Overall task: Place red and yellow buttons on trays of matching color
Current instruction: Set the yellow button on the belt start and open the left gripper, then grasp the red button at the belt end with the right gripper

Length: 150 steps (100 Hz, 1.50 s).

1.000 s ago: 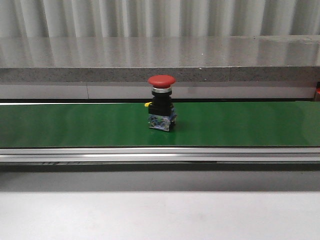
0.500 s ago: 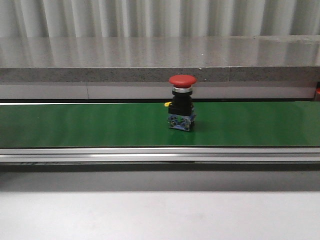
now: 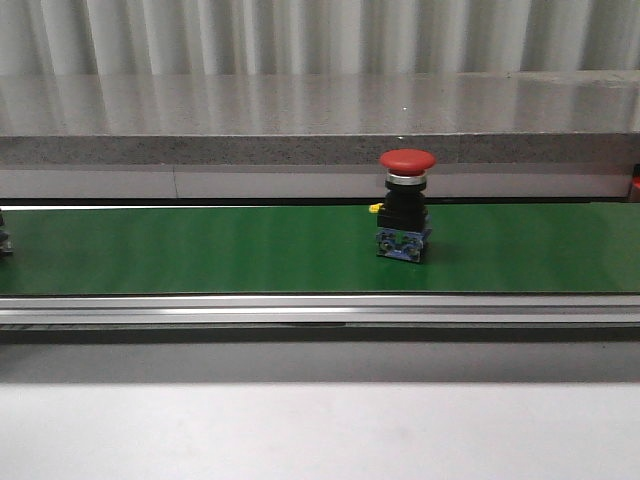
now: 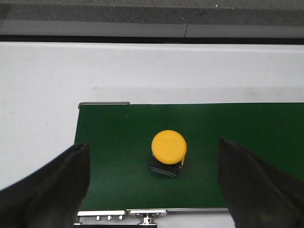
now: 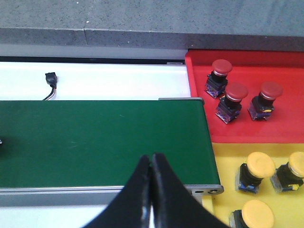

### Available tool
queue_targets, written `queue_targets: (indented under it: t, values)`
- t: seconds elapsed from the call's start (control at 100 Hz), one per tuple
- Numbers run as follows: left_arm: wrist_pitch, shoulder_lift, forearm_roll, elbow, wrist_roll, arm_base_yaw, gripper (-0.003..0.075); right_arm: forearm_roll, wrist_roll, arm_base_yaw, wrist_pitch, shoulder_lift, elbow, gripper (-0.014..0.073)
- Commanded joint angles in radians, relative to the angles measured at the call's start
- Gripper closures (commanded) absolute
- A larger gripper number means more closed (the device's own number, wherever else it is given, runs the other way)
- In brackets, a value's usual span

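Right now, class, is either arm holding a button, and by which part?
Nothing is held. The left gripper is open above the yellow button; the right gripper is shut, empty.

Red button (image 3: 405,215) upright on green belt (image 3: 200,250), right of centre. Red mushroom cap on top, silver collar under it, black body, bluish base touching the belt. Small yellow tab sticks out from the body's left side.

Belt runs full width, left to right. Metal rail (image 3: 300,310) along its near edge. At the far left edge, a dark object (image 3: 4,240) just enters view on the belt; too little shows to identify.

Behind the belt: grey speckled ledge (image 3: 300,148), glossy top reflecting a corrugated wall (image 3: 300,35). Pale surface (image 3: 320,430) in foreground. Red sliver (image 3: 635,184) at far right edge.
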Motion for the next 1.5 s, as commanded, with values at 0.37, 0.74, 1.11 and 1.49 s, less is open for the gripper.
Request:
queue_targets:
  t: [0.37, 0.74, 1.11, 1.49]
  values:
    - [-0.199, -0.370, 0.019, 0.291, 0.003, -0.011, 0.0379, -0.004, -0.010, -0.001, -0.071, 0.000, -0.025, 0.0661]
    - [-0.252, -0.497, 0.052, 0.420, 0.003, -0.011, 0.0721, -0.004, -0.010, -0.001, -0.071, 0.000, -0.025, 0.0661]
    - [-0.282, -0.497, 0.062, 0.438, 0.003, -0.011, 0.0740, -0.004, -0.010, -0.001, -0.035, 0.000, -0.025, 0.0244]
    - [-0.282, -0.497, 0.062, 0.438, 0.003, -0.011, 0.0740, 0.010, -0.010, 0.047, -0.035, 0.101, -0.031, -0.0051]
